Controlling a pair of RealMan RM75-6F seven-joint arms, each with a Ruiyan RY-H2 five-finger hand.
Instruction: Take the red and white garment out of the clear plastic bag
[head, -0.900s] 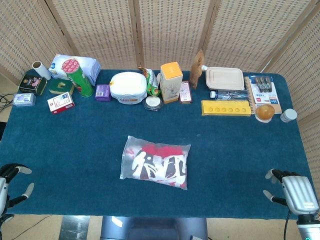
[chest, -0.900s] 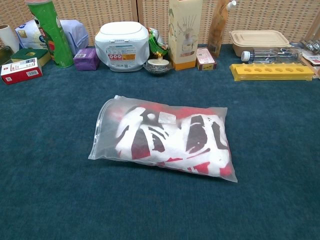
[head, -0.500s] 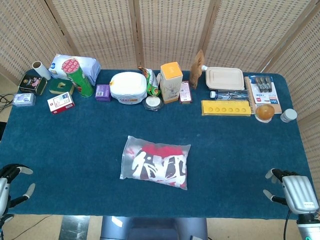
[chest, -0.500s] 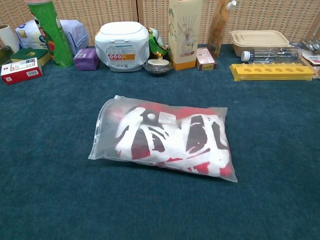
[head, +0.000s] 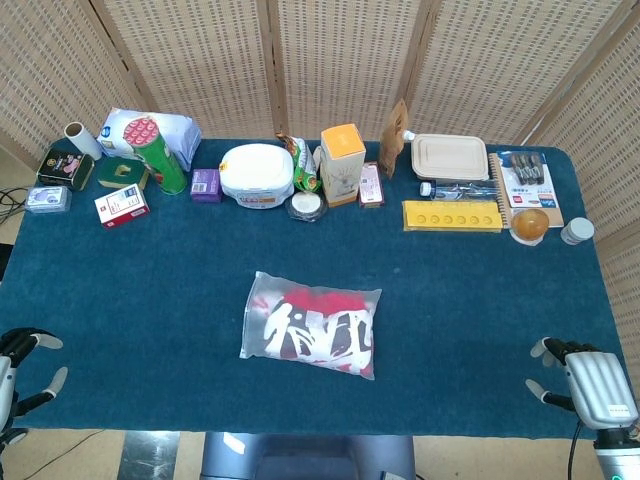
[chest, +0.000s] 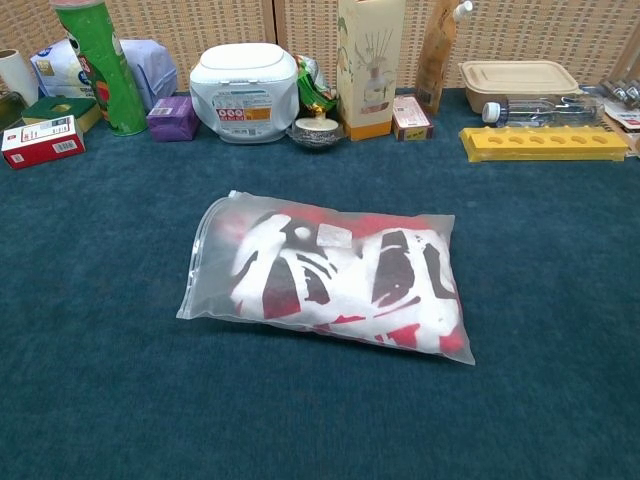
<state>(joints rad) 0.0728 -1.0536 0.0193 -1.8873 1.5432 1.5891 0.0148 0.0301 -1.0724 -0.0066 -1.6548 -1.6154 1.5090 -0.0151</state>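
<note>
- Red and white garment (chest: 330, 270): folded inside the clear plastic bag (chest: 215, 240), lying flat mid-table, well in front of the white tub (chest: 245, 80).
- Bag's zip edge apparently on its left end in the chest view; likely best approached there, one hand pinning the bag, the other pulling the garment out sideways.
- Left hand (head: 18, 375): off the table's near-left corner, far from the bag, fingers spread, empty.
- Right hand (head: 590, 385): at the near-right corner, well apart from the bag, fingers loosely apart, touching nothing.
</note>
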